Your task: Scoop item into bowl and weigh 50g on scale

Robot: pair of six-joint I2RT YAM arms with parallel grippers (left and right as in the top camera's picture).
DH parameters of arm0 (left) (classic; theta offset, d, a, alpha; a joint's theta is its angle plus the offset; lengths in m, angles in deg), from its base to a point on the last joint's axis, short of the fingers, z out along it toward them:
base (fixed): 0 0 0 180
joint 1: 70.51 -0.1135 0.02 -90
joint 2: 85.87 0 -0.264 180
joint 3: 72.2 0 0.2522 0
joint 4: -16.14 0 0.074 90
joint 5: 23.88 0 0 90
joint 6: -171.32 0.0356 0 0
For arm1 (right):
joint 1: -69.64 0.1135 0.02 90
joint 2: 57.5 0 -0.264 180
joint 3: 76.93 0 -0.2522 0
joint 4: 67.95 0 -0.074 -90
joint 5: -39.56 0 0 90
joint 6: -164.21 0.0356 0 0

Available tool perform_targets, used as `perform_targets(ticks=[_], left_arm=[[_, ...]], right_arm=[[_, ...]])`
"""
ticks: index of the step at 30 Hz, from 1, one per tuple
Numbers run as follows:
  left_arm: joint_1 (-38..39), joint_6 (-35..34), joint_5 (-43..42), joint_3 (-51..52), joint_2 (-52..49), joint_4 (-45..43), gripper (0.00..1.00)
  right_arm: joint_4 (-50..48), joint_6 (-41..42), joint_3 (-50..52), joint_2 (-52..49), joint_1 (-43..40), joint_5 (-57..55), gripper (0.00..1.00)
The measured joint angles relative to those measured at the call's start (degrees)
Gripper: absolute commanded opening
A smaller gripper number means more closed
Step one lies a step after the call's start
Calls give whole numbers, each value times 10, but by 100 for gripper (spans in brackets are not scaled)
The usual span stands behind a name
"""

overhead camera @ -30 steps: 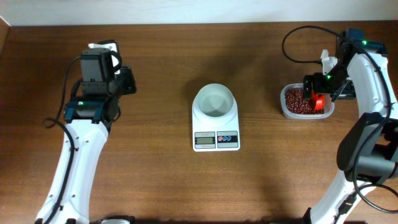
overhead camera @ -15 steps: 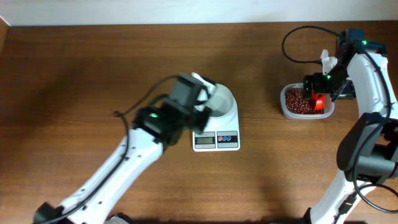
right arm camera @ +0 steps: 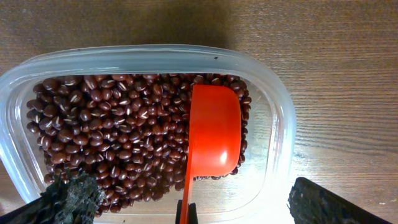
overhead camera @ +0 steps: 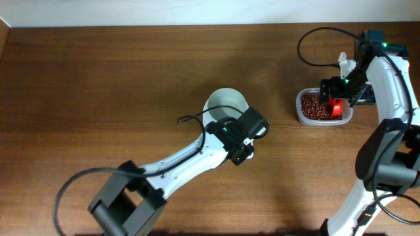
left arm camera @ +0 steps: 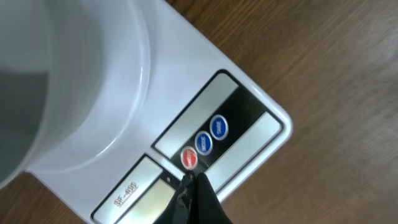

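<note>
The white bowl (overhead camera: 226, 103) stands on the white scale (left arm camera: 186, 68); my left arm hides most of the scale in the overhead view. The bowl (left arm camera: 62, 74) looks empty. My left gripper (left arm camera: 191, 178) is shut, its tips at the scale's red button (left arm camera: 188, 157), and it shows over the scale's front in the overhead view (overhead camera: 246, 131). The red-brown beans (right arm camera: 124, 137) fill a clear tub (right arm camera: 273, 93) at the right (overhead camera: 302, 117). A red scoop (right arm camera: 214, 130) lies in the tub, bowl side down. My right gripper (right arm camera: 199, 190) is open, its fingers above the tub, the scoop handle between them.
The scale's grey display (left arm camera: 155, 199) and two blue buttons (left arm camera: 211, 134) lie beside the left fingertips. A black cable (overhead camera: 315, 39) loops behind the right arm near the table's back edge. Bare wood surrounds the scale and the tub.
My left arm has swung from the far left of the table across to the scale, bringing its shut tips down onto the button panel. The right arm and scoop have not moved.
</note>
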Motion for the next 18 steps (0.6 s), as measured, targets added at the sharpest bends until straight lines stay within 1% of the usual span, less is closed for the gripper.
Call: perform_targets(ticks=[7, 14, 18], left_arm=[[-4, 17, 4, 0, -45, -78, 0], [-9, 23, 6, -3, -68, -80, 0], [-13, 23, 5, -7, -68, -63, 0]], right_arm=[[0, 0, 0, 0, 0, 0, 98], [0, 0, 0, 0, 0, 0, 99], [0, 0, 0, 0, 0, 0, 99]])
